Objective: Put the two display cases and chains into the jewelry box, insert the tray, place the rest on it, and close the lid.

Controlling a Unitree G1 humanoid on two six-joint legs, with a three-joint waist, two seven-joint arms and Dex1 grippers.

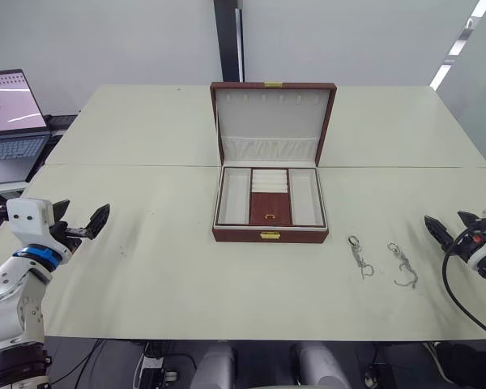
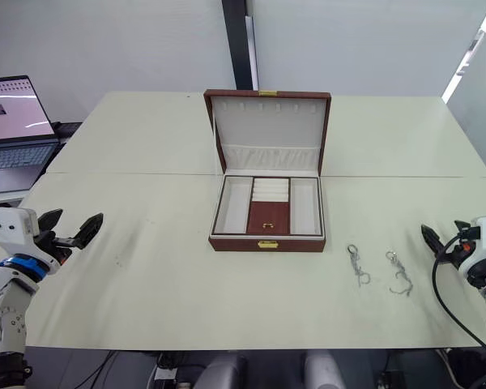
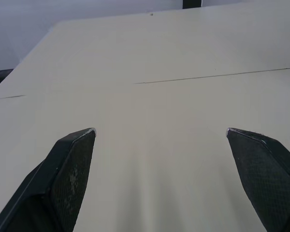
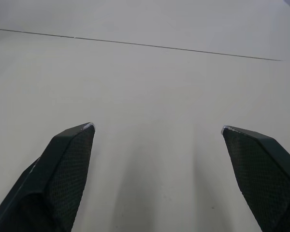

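Note:
The brown jewelry box [image 1: 270, 235] stands open at the table's middle, its lid [image 1: 273, 121] upright. Inside are cream compartments, ring rolls and a small brown flap [image 1: 270, 209]; I cannot tell whether this is the tray. Two silver chains [image 1: 359, 255] [image 1: 403, 266] lie on the table right of the box. The display cases are out of view. My left gripper [image 1: 85, 212] hovers open over the table's left edge, far from the box. At the right edge my right gripper [image 1: 445, 219] is open too, a little right of the chains. Both hold nothing.
An open laptop [image 1: 12, 121] sits on a side surface beyond the table's left edge. A seam [image 1: 130, 165] crosses the cream table behind the box. A black cable [image 1: 458, 292] loops under my right wrist.

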